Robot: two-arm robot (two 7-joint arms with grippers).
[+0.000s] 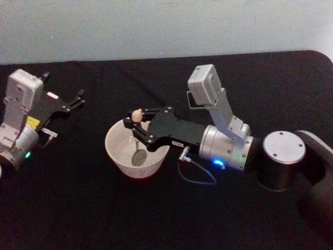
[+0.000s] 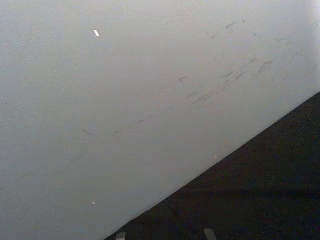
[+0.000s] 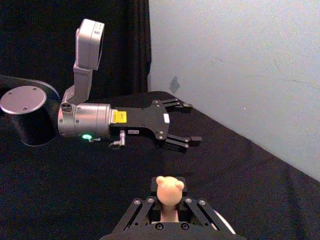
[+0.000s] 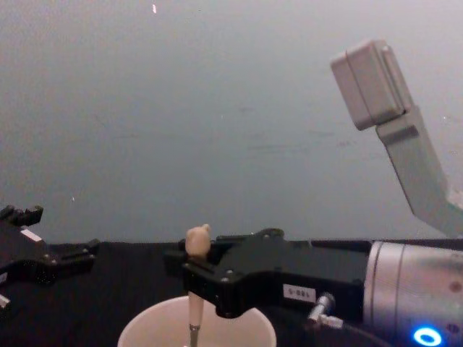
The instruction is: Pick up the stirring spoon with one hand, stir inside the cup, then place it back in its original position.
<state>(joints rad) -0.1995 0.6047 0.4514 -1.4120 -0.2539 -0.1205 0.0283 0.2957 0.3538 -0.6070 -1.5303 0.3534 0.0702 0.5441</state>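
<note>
The stirring spoon (image 1: 137,115) stands nearly upright in the cup (image 1: 136,169), its metal bowl (image 1: 139,155) down inside near the cup's floor. My right gripper (image 1: 136,125) reaches in from the right, above the cup's rim, and is shut on the spoon's cream handle just below the bear-head knob (image 3: 169,189). From the chest, the spoon (image 4: 197,240) rises out of the cup (image 4: 239,329) with the right gripper (image 4: 189,271) clamped on it. My left gripper (image 1: 79,99) rests open at the far left, well away from the cup. The original position is out of view.
Black cloth covers the table (image 1: 171,219), which ends at a pale wall (image 1: 156,26) behind. The right arm's thick elbow (image 1: 281,156) sits at the right. The left gripper (image 3: 192,123) lies off to the left of the cup.
</note>
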